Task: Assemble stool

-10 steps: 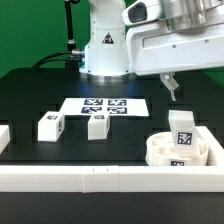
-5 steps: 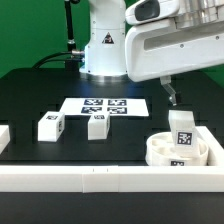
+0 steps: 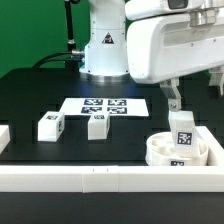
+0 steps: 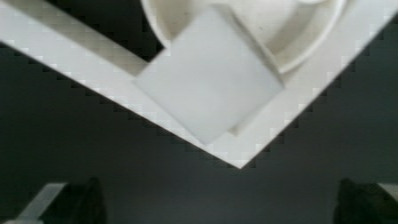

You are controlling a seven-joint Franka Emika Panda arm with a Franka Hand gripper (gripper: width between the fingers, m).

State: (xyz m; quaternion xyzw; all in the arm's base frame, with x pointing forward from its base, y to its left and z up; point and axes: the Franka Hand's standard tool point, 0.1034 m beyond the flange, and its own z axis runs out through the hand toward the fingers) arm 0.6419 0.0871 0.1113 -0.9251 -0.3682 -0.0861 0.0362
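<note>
Closer to the seat (image 3: 165, 152) our gripper (image 4: 215, 200) has come since a second ago, hanging near it. We find the seat in the corner of the white rails (image 3: 100, 178) at the exterior view's right, one leg (image 3: 182, 133) upright on it. Our fingers (image 4: 59, 200) stand wide apart, holding nothing. A second leg (image 3: 50, 126) and a third leg (image 3: 97, 125) rest near the marker board (image 3: 72, 104)

No lettering can be read; only coded black-and-white square tags (image 3: 184, 139) mark the legs (image 3: 97, 128) and the marker board (image 3: 105, 105)
</note>
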